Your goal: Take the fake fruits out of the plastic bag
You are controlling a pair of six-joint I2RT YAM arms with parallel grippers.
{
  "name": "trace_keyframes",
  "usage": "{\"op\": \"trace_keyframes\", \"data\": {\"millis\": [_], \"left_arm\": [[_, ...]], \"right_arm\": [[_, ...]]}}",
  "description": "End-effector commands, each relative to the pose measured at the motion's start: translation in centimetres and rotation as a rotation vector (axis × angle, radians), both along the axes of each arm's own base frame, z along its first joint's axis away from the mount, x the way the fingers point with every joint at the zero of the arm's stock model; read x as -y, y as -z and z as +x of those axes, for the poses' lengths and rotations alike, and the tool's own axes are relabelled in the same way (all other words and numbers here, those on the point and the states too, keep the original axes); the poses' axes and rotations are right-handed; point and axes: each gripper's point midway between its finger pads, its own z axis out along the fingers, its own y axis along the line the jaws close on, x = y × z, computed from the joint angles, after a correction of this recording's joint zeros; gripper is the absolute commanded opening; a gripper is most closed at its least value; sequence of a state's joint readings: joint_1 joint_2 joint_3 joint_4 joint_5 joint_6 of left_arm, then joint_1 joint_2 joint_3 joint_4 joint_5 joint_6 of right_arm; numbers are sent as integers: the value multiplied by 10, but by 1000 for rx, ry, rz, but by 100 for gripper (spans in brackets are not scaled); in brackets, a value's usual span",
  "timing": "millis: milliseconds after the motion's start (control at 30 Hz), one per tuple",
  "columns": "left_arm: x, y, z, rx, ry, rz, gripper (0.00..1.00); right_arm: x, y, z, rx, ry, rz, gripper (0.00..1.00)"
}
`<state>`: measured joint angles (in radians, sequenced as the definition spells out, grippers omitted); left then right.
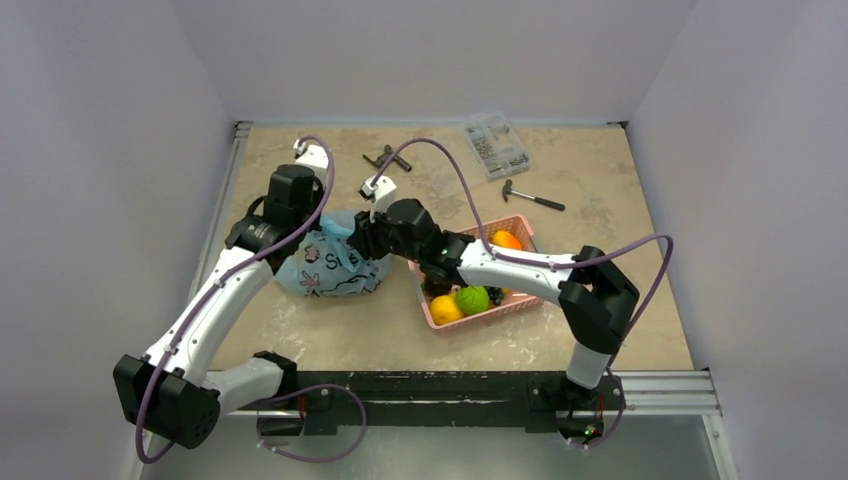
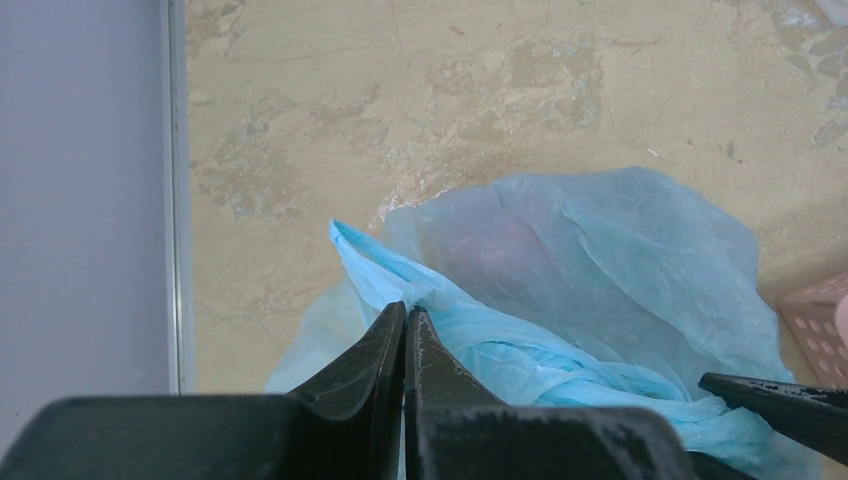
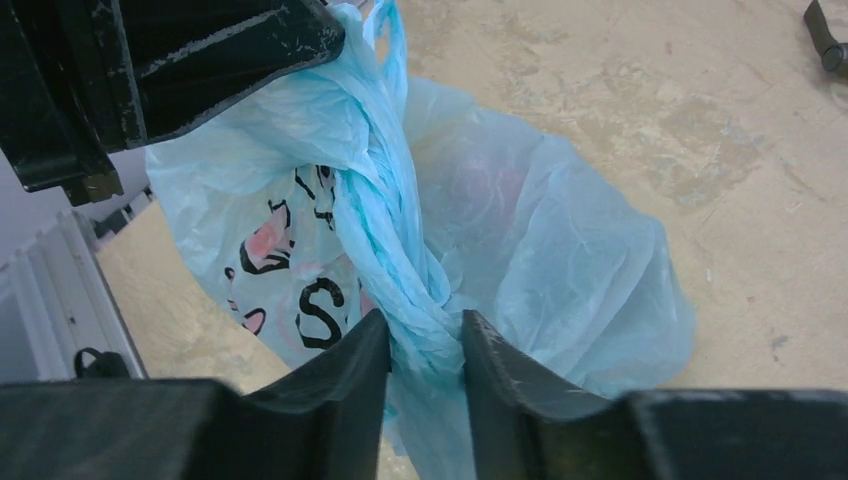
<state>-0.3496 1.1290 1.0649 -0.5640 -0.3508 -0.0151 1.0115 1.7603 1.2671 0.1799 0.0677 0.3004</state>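
Only a reddish blur (image 2: 500, 255) shows inside the plastic bag (image 3: 560, 260), I read just "S"; left gripper (image 2: 406, 310) pinches it tight and right gripper (image 3: 425, 325) is closing on it.

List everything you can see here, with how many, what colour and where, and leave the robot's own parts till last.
plastic bag: one, pale blue with pink motifs and dark lettering, left of centre
fruit in the bag: one seen, reddish, blurred through the film
basket: one, pink, right of the bag
orange fruits: two, orange, in the basket
green fruit: one, lime, in the basket
hammer: one, dark, far right
parts box: one, clear, far edge
dark tool: one, black, far centre
table: one, beige marbled
left gripper: shut on the bag's film
right gripper: closing round the bag's twisted handle
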Motion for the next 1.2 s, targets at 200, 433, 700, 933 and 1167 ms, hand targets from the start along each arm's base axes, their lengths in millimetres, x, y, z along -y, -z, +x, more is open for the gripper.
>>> {"op": "trace_keyframes", "data": {"millis": [200, 433, 700, 933, 1167], "left_arm": [[-64, -33, -9, 156, -359, 125, 0], [-51, -43, -10, 240, -272, 28, 0], [-36, -44, -8, 251, -181, -12, 0], [-32, -44, -7, 247, -163, -25, 0], [-32, -43, -7, 245, -166, -24, 0]], "right_arm": [[30, -55, -15, -108, -15, 551, 1], [33, -36, -13, -229, -134, 649, 3], [35, -32, 11, -86, -35, 328, 56], [11, -48, 15, 119, -33, 52, 90], [-6, -51, 27, 125, 13, 19, 79]]}}
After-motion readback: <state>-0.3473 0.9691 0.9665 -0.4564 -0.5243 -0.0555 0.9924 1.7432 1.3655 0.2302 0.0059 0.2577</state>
